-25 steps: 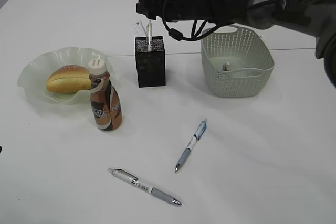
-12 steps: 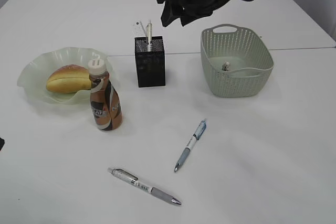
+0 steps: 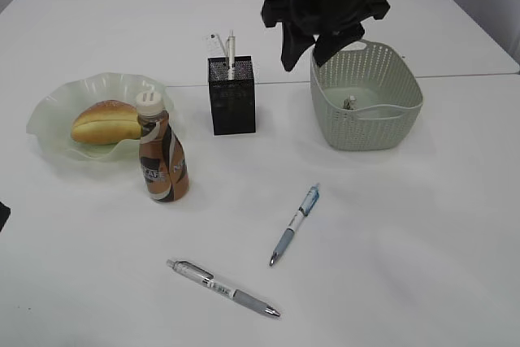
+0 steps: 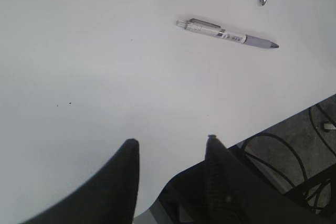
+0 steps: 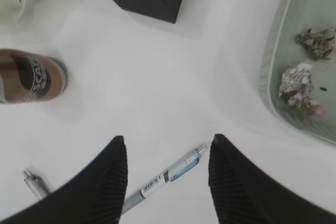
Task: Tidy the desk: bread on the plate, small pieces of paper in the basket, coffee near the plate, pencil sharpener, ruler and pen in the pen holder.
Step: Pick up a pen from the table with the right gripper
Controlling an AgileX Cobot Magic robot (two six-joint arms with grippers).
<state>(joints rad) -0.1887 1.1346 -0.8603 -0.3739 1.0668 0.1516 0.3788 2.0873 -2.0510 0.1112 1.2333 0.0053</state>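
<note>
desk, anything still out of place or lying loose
Two pens lie loose on the desk: a blue-trimmed pen near the middle and a grey-grip pen nearer the front edge. Neither is in the pen holder. Nothing looks spilled or damaged.

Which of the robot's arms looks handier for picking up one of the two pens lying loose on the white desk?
Probably the right. Its open, empty hand hangs above the blue-barrelled pen, which shows between its fingers. The left hand, also open, sits at the desk's near edge, farther from the clear grey-gripped pen.
</note>
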